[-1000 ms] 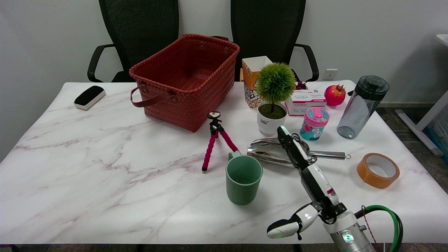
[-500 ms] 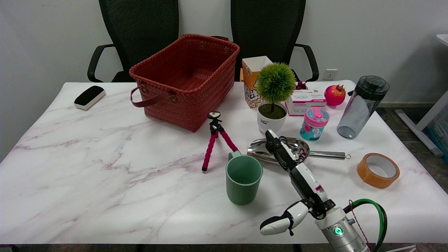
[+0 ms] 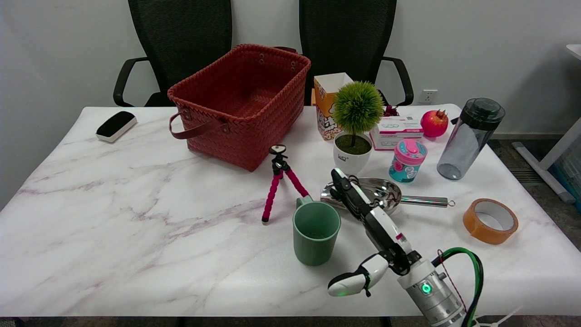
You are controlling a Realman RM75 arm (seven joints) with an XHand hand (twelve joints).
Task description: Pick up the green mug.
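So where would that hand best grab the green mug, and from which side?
Probably around the body of the upright green ceramic mug, coming from its right side, where the right hand is open with fingers and thumb spread. The mug's small handle points to the far side towards the pink-legged tripod, so the round wall is the nearer, easier hold.

Bright, even room light falls from above on the marble table (image 3: 136, 218), with no hard glare on it. Soft short shadows lie close under the basket (image 3: 240, 104) and right of the green mug (image 3: 315, 231). The metal scoop (image 3: 383, 193) behind the mug shows sharp reflections. Focus is crisp throughout.
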